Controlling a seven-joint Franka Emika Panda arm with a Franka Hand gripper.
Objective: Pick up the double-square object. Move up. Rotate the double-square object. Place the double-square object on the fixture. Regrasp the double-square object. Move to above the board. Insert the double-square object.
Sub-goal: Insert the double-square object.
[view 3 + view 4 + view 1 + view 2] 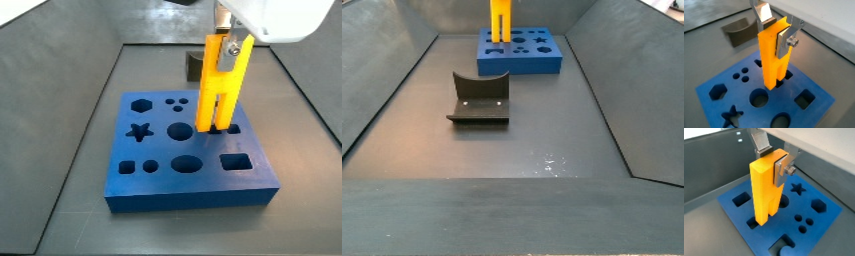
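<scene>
Double-square object (221,88): yellow-orange plastic piece, elongated, standing upright over the board; two prongs pointing down, a slot between them visible in a side view; prong tips at the board's top face, beside a pair of small square holes near the right edge, not yet lined up with them; upper end clamped in the gripper; seen also in both wrist views (774,55) (766,188) and far off in a side view (501,20).

Gripper (777,31): above the board, pointing down; flat silver fingers (787,37) closed on the upper end of the piece, one plate on each broad face; screw head visible on the nearer plate; the same grip shown in a wrist view (774,160); white wrist housing at the top edge of a side view (230,42).

Board (154,180): thick blue square slab lying flat on the grey floor; cut-outs include a star, a hexagon, circles of several sizes and squares; also seen in (821,95), (827,220), (549,62).

Fixture (478,100): dark curved bracket on a base plate; standing on the floor well apart from the board, nothing on it; partly visible behind the piece in a side view (194,66) and in a wrist view (739,31).
</scene>
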